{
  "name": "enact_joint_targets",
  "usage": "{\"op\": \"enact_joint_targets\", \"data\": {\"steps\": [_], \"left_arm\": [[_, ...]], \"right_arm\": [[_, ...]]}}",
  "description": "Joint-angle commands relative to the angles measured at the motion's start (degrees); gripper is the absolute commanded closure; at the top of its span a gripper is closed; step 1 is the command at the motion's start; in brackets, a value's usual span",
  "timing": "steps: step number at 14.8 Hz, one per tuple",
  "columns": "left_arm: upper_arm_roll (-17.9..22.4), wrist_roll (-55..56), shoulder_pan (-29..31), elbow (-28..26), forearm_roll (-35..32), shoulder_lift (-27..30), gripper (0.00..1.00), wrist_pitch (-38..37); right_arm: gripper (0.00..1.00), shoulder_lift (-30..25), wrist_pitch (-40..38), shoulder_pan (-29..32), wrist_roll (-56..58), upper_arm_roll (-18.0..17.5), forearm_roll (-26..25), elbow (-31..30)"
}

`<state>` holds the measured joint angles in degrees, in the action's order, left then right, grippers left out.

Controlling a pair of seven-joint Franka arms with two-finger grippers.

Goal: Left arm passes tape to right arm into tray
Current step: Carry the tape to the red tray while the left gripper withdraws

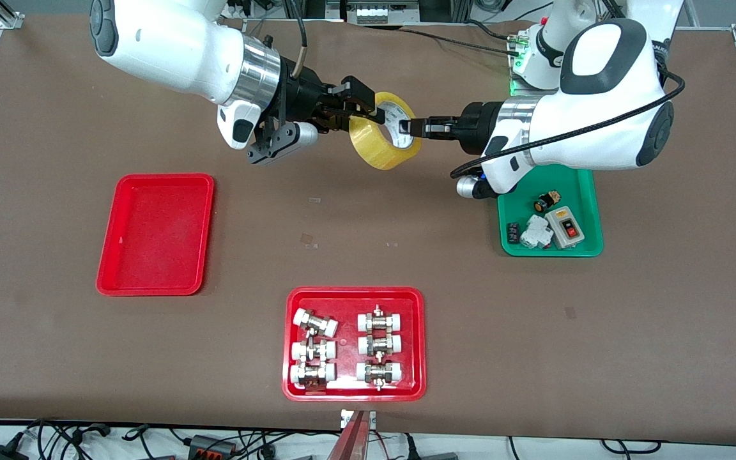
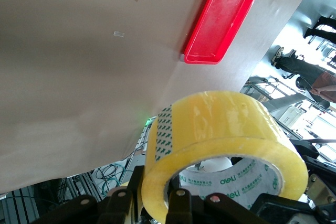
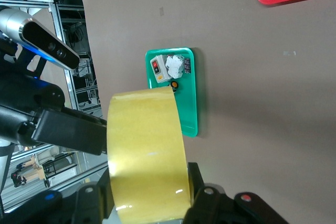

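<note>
The yellow tape (image 1: 381, 150) hangs in the air over the table's middle, between the two arms. My left gripper (image 1: 409, 128) is shut on its wall, one finger inside the white core and one outside. In the left wrist view the tape (image 2: 220, 124) fills the space at the left gripper (image 2: 155, 192). My right gripper (image 1: 368, 105) is shut on the roll from the right arm's side. In the right wrist view its fingers press on the tape's (image 3: 147, 150) two flat sides at the right gripper (image 3: 147, 192). The plain red tray (image 1: 157, 233) lies empty toward the right arm's end and also shows in the left wrist view (image 2: 220, 19).
A green tray (image 1: 588, 191) with switches and small parts lies under the left arm, also in the right wrist view (image 3: 189, 114). A red tray (image 1: 355, 295) with several white-capped fittings sits near the front camera's table edge.
</note>
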<state>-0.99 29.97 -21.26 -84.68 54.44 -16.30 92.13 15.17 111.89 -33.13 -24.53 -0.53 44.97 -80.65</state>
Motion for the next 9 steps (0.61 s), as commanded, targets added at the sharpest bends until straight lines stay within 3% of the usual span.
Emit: {"op": "enact_joint_targets", "data": {"steps": [1, 2, 7, 9], "left_arm": [[0.4, 0.4, 0.3, 2.1, 1.3, -0.3, 0.13, -2.6], [0.6, 0.0, 0.3, 2.1, 1.2, -0.3, 0.00, -3.3], [0.7, 0.4, 5.1, 3.2, 0.1, -0.2, 0.00, -10.8], [0.6, -0.1, 7.2, 5.7, -8.6, -0.1, 0.00, -15.8]], "right_arm": [[0.59, 0.6, 0.3, -0.3, -0.1, 0.4, 1.4, 1.4], [0.59, 0.6, 0.3, -0.3, -0.1, 0.4, 1.3, 1.4], [0.59, 0.9, 0.2, 0.0, 0.0, 0.4, 1.0, 1.2], [0.59, 1.7, -0.3, 0.4, -0.1, 0.6, 0.8, 0.9]]}}
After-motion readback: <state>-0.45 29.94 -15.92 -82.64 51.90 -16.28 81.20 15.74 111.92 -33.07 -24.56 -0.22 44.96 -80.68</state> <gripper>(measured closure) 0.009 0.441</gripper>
